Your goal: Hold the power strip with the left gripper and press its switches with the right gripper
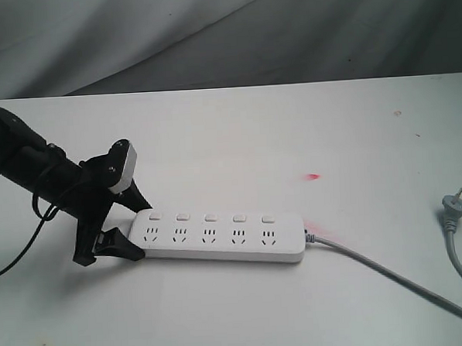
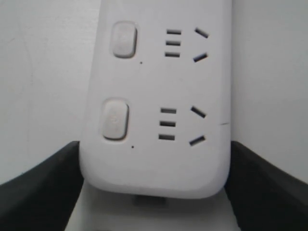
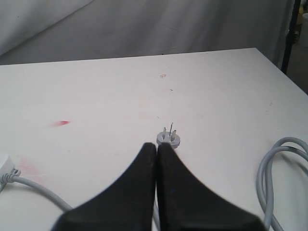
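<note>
Broadly, the white desk (image 1: 237,134) carried everything. The power strip (image 1: 219,236) lay flat on it, left of the middle, sockets up, with its grey cable (image 1: 391,273) running off toward the right edge. The left claw (image 1: 141,229) straddled the strip's rounded end opposite the cable, one black jaw along each long side. In the left wrist view both jaws met the plastic, so it looked clamped on the strip.

The right claw (image 3: 157,146) was outside the exterior view. Its own camera showed its jaws pressed together on nothing, above bare desk close to the loose plug (image 3: 168,138) and well apart from the strip.

So the holding step seemed made and the pressing not yet begun. The next move would call for carrying that closed tip across to the row of five switches (image 1: 210,217), then coming down squarely on one small rocker, clear of the sockets beside it.
</note>
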`<state>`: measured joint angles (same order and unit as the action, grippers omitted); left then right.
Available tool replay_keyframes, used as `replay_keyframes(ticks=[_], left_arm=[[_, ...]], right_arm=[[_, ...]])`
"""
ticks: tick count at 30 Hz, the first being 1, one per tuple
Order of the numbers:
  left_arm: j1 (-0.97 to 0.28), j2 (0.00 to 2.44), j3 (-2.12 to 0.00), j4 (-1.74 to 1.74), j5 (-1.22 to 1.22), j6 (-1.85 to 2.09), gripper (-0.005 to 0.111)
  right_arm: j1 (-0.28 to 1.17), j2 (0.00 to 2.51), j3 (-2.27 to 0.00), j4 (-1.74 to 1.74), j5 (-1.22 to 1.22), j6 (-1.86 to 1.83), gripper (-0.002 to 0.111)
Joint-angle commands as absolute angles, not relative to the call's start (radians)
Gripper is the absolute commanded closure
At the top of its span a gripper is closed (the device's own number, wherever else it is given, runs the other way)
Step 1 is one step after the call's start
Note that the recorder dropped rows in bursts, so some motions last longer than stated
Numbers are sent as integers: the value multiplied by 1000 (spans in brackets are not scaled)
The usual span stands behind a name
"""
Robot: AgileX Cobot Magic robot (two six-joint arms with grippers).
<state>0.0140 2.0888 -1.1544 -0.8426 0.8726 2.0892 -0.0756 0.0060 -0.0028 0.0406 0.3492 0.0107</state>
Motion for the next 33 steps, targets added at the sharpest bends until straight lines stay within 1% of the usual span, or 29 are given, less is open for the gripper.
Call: replay_keyframes(ticks=[1,9,11,15,17,23,25,26,28,31,33], left_arm=[[7,2084,-1158,-850,868,2094,107],[7,2084,-1158,-850,868,2094,107],[7,2084,-1158,-850,868,2094,107],[7,2084,-1158,-850,868,2094,107],[7,2084,-1158,-850,868,2094,107],[7,2084,-1158,-850,868,2094,107],[7,2084,-1158,-850,868,2094,107],[7,2084,-1158,-850,868,2094,107],[7,2084,-1158,-850,868,2094,107],[7,2084,-1158,-850,868,2094,107],[7,2084,-1158,-850,868,2094,107]], right_arm=[[-82,0,0,35,349,9,108],[-82,0,0,8,323,-11,108],[-82,0,0,32,215,-7,108],[-82,0,0,114,-138,-7,108],[-82,0,0,114,-265,-7,108],[-82,0,0,118,-549,0,108],[-80,0,0,189,-652,76,108],[-80,0,-6,226,-661,129,108],[-80,0,-90,272,-541,121,108],[-80,29,-290,347,-270,-70,108],[-80,115,-422,427,-194,-217,108]])
